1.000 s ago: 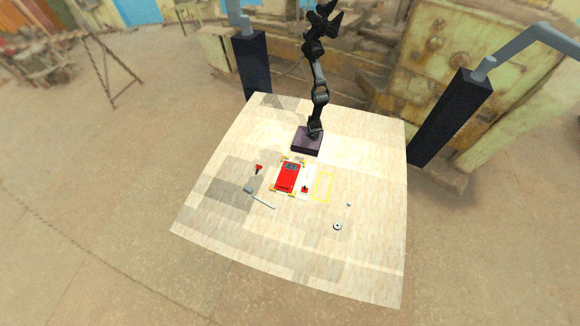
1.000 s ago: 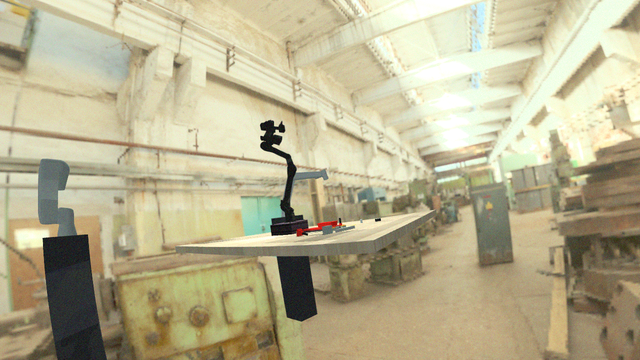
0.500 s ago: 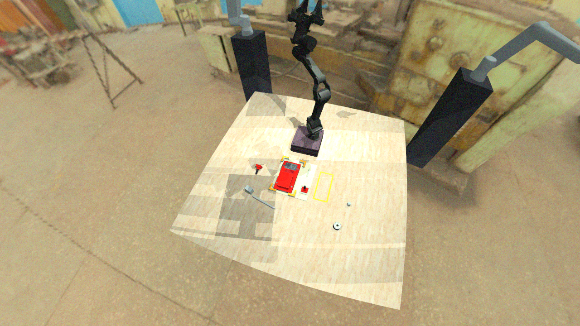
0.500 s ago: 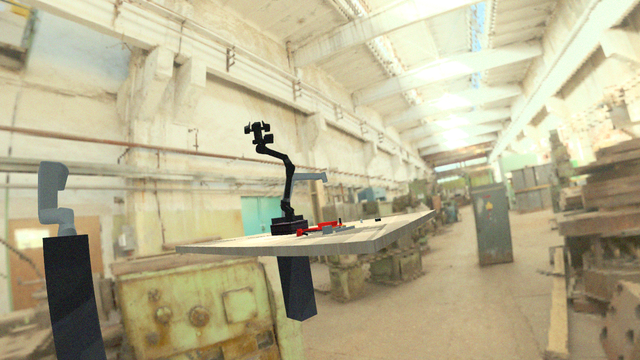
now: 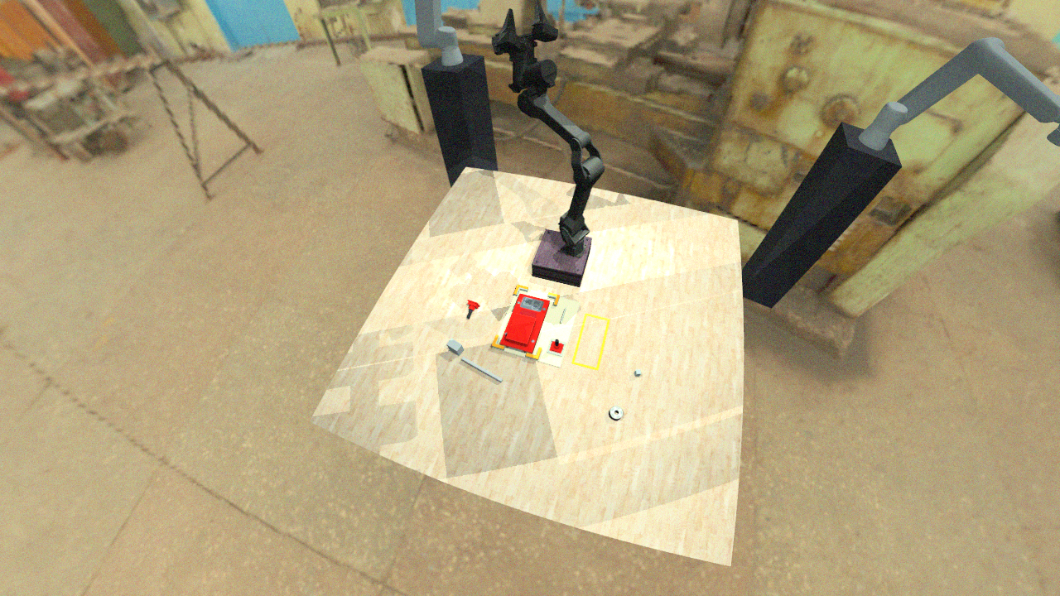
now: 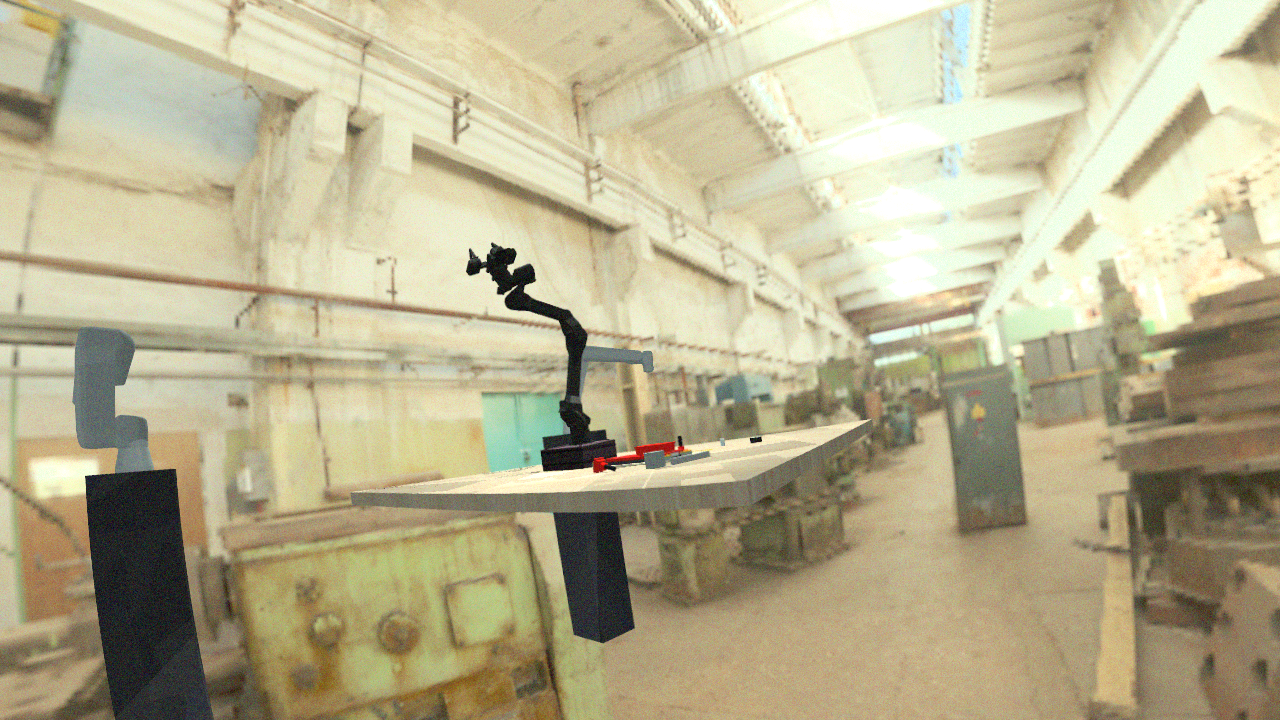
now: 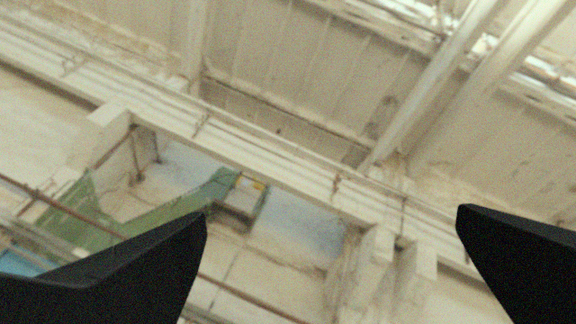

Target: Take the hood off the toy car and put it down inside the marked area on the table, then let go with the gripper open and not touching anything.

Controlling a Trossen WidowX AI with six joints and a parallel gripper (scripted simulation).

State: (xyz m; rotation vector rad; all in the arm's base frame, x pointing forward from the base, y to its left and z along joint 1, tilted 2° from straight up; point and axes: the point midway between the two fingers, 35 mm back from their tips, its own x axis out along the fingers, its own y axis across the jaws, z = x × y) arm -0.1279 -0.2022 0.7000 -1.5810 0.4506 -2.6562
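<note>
The toy car [image 5: 531,303] [image 6: 657,447] lies on a white board on the table, inside orange corner brackets. Its hood [image 5: 521,331], a raised red panel, sits on the car's front end. The marked area, a yellow outline [image 5: 585,366], lies on the table beside the board, with nothing in it. My gripper [image 5: 524,9] [image 6: 481,249] [image 7: 329,220] is open and empty, high above and behind the table, pointing up and away from the car. In the wrist view only ceiling and wall show between the fingers, and the car is out of sight.
A red part with a black knob [image 5: 556,346] stands on the board. Left of the car lie a red-and-black piece [image 5: 473,305], a grey block [image 5: 454,347] and a grey rod [image 5: 481,368]. A small grey piece [image 5: 637,373] and a ring [image 5: 610,413] lie beyond the marked area.
</note>
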